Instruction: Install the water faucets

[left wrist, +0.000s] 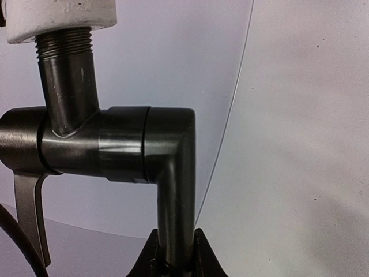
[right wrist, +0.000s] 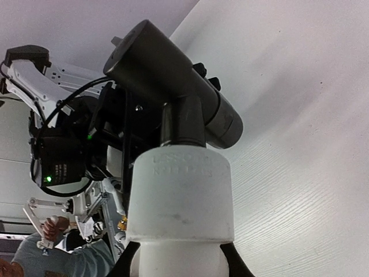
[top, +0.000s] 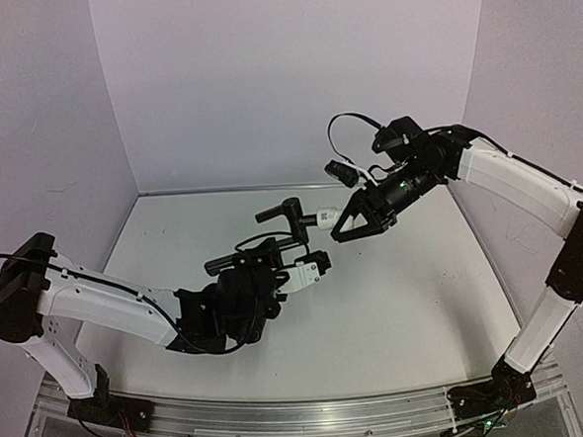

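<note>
My left gripper (left wrist: pixel 174 257) clamps the black pipe (left wrist: pixel 121 150), my right gripper (top: pixel 356 219) grips the white fitting (right wrist: pixel 181 196), started on the pipe's thread (some turns exposed); I judge tightening remains.

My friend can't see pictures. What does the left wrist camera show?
A black faucet with an L-shaped bend fills the view, its pipe clamped in the left gripper at the bottom. Its threaded stem goes up into a white fitting at top left.

Top: high, rear, facing table (top: pixel 406 311). Wrists: close-up, sharing faucet (left wrist: pixel 121 151), white fitting (right wrist: pixel 181 196).
</note>
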Controlling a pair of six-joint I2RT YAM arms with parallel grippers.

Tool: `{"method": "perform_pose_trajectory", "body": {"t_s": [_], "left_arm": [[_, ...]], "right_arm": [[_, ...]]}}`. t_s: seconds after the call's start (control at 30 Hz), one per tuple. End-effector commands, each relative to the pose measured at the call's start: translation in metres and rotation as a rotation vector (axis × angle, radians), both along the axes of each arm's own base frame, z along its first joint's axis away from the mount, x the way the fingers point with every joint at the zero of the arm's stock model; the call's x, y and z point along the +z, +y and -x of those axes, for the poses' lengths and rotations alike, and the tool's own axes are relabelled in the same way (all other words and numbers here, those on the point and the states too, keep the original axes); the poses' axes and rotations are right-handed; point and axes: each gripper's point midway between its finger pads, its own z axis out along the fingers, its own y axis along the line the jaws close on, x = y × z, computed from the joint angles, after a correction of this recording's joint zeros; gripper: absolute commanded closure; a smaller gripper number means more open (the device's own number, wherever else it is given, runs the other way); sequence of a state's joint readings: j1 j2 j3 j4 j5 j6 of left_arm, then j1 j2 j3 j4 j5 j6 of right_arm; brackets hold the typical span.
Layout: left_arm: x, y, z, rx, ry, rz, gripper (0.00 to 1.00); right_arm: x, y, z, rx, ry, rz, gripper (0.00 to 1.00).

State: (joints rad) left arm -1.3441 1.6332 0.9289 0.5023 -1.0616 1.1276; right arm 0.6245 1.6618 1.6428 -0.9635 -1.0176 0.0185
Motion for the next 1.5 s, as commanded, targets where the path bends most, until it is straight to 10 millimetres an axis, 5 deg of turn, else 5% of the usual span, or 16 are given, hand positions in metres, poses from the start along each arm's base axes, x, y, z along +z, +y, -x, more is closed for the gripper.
{"method": "perform_pose_trajectory", "body": {"t_s": [0.0, 0.07, 0.17, 0.43, 0.53, 0.63, 0.77, 0.9, 1.13, 1.47], "left_arm": [[0.026, -0.048, 0.032, -0.212, -0.063, 0.016, 1.0], [0.022, -0.048, 0.033, -0.22, -0.02, 0.024, 1.0], [0.023, -0.046, 0.035, -0.229, 0.048, 0.069, 1.0], [0.027, -0.038, 0.046, -0.276, 0.238, 0.185, 1.0], [0.027, -0.033, 0.049, -0.284, 0.312, 0.233, 1.0], [0.029, -0.025, 0.051, -0.29, 0.397, 0.282, 1.0], [0.03, -0.017, 0.053, -0.298, 0.537, 0.353, 1.0], [0.034, -0.012, 0.055, -0.327, 0.703, 0.431, 1.0], [0.048, -0.013, 0.087, -0.507, 0.971, 0.507, 1.0], [0.047, -0.023, 0.122, -0.629, 1.225, 0.473, 1.0]], "right_arm": [[0.036, 0.021, -0.005, 0.06, 0.0, -0.194, 0.71], [0.048, 0.02, -0.004, 0.079, -0.044, -0.222, 0.64], [0.06, 0.018, 0.001, 0.104, -0.085, -0.254, 0.37], [0.034, -0.001, -0.01, 0.129, -0.377, -0.109, 0.18], [0.032, -0.009, -0.021, 0.149, -0.522, -0.054, 0.15], [0.055, -0.017, -0.03, 0.186, -0.765, -0.037, 0.13], [0.084, -0.032, -0.022, 0.292, -1.094, -0.051, 0.11], [0.092, -0.046, -0.016, 0.403, -1.35, -0.014, 0.11], [0.074, -0.07, 0.008, 0.733, -1.756, 0.045, 0.12], [0.061, -0.063, 0.034, 1.04, -2.254, -0.03, 0.2]]}}
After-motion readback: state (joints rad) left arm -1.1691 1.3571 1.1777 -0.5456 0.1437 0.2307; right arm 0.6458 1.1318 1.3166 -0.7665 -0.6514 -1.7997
